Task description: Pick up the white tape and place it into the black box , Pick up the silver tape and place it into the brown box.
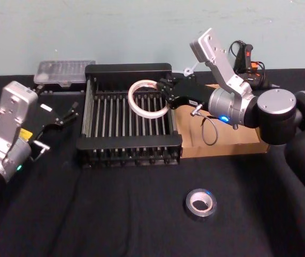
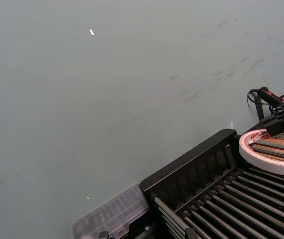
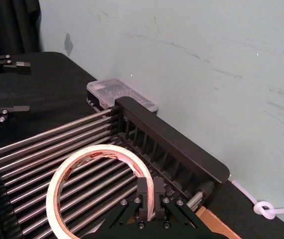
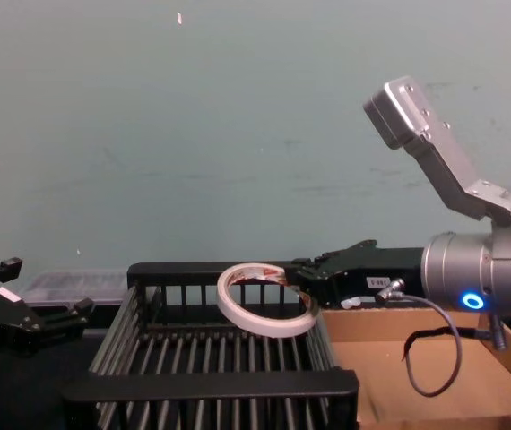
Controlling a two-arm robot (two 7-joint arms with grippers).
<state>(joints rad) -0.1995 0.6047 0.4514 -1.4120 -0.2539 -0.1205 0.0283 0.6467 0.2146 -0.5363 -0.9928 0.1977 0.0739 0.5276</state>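
Nearest the camera in the head view, the silver tape lies flat on the black cloth in the lower right of centre, its hole facing up, well apart from both boxes.

Farther back, at the left edge of that frame, the left gripper hovers over the cloth just beside the black box's left wall, its fingers spread apart and holding nothing; in the chest view it sits at the lower left.

The black box stands mid-frame with its barred floor running near to far. Touching its right wall is the brown box, partly covered by the right arm.

The right gripper reaches in from the right, over the box's right rear part, its fingers pinched on the rim of the white tape. In the right wrist view the two fingers clamp the ring's wall from inside and outside. The roll hangs above the bars, clear of the floor. In the chest view it is tilted, the gripped right side lower, the left side raised, its hole facing up and toward the camera.

Behind the black box's upper left corner rests a clear plastic case, close to the wall.
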